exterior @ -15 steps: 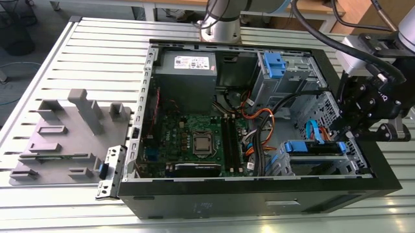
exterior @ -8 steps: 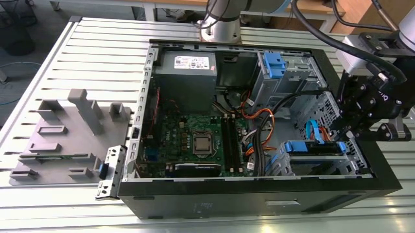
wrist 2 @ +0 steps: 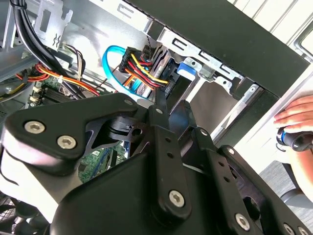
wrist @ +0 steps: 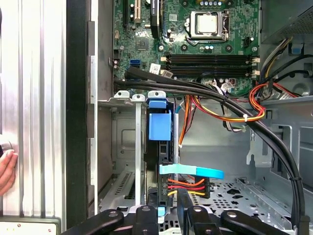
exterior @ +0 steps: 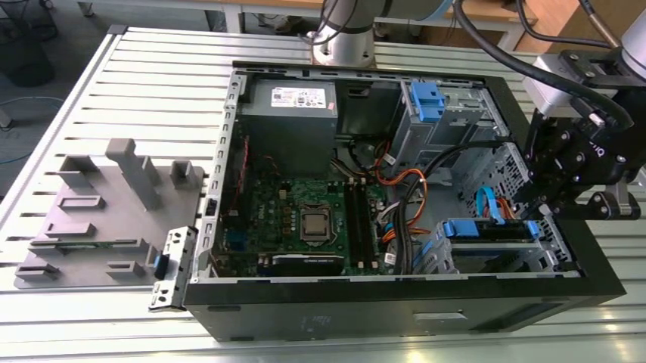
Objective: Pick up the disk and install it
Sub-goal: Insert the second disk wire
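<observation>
Looking at a slatted metal table with a black computer case lying on it, open side up. Grey moulded fixture on the table just beside the case, on the exterior view's left. Arm base right behind the case's far wall. Past the table, just dark floor and pale furniture legs. Inside the case: green motherboard across the middle, grey power supply in a far corner, drive cage with blue handle beside it. Found the disk seated in a bay at the case's near corner on the exterior view's right, blue carrier frame showing. In the first wrist view, seeing the disk edge-on and upright in its slot, near the case's black side wall, with a light-blue data cable and red-yellow-black power wires at its end. Seeing the gripper over the case's rim right at that bay. In both wrist views, gripper lined up with the disk's cabled end, very close. Can't see the contact past the gripper's own black linkage, so cannot tell whether clamped on the disk or free of it. Most of the disk buried in the bay. Also a person's hand just outside the case wall, cut off by the frame edge.
</observation>
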Robot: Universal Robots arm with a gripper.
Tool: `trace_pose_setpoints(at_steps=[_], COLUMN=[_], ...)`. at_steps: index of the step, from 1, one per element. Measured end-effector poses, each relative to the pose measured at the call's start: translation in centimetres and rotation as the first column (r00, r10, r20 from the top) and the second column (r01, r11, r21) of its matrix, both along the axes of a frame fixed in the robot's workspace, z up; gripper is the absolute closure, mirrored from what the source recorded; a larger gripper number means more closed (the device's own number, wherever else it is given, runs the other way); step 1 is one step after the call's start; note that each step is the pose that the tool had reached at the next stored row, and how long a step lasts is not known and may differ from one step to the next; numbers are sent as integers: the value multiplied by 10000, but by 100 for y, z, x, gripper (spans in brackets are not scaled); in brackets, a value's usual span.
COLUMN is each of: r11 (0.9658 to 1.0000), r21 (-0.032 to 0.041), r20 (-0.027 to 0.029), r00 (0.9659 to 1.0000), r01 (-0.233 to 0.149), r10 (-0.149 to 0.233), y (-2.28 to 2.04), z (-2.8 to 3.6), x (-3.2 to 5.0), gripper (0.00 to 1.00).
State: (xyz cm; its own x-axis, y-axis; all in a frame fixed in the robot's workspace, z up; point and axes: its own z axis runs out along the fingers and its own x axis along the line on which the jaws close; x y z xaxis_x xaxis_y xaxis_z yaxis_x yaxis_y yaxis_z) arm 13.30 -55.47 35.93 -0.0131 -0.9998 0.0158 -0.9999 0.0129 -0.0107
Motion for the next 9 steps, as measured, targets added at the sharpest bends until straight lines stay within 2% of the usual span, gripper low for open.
trace_pose_setpoints(at_steps=[2,3,4,9], r11=[10000,10000,10000,10000], r21=[-2,-4,-4,0], r20=[-16,-73,-84,-87], r00=[10000,10000,10000,10000], r01=[-1,-1,-1,0], r10=[1,1,1,0], y=[0,0,0,0], z=[1,2,2,0], x=[0,0,0,1], gripper=[70,70,70,70])
